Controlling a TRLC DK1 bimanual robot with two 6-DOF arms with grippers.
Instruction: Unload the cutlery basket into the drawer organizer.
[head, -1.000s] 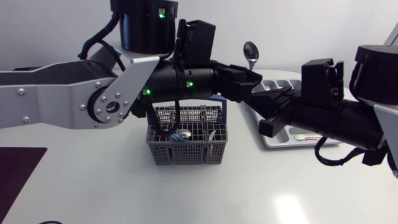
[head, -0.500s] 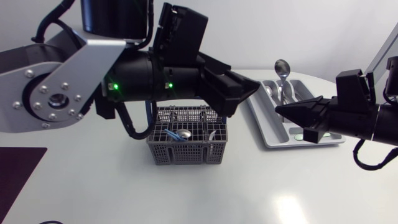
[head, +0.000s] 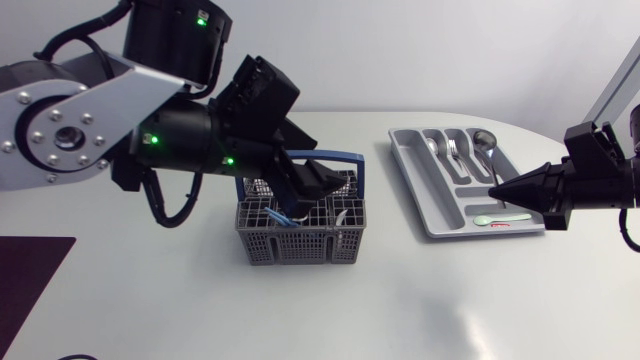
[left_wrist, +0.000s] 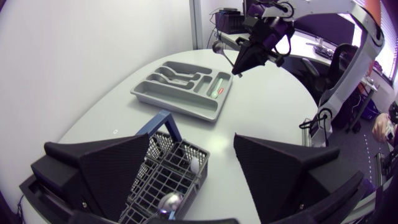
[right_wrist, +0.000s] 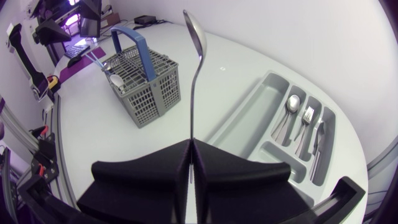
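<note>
At the table's near left corner lies a dark mat (head: 30, 275). Toward the middle stands the grey cutlery basket (head: 300, 242), its blue handle (head: 345, 155) upright. A few pieces stand in its compartments, among them a rounded spoon bowl (head: 297, 213). The left gripper (head: 312, 182) hangs just above the basket, fingers spread wide and holding nothing; in the left wrist view the basket sits below the gap between them. Farther back and to the right lies the grey drawer organizer (head: 415, 185), with a small spoon (right_wrist: 291, 107) and a fork (right_wrist: 306, 117) side by side in its long compartments. Over the organizer's right side, the right gripper (head: 503, 189) is clenched on the handle of a long spoon (head: 490, 160), which stands up crosswise to the fingers, its bowl at the far end.
</note>
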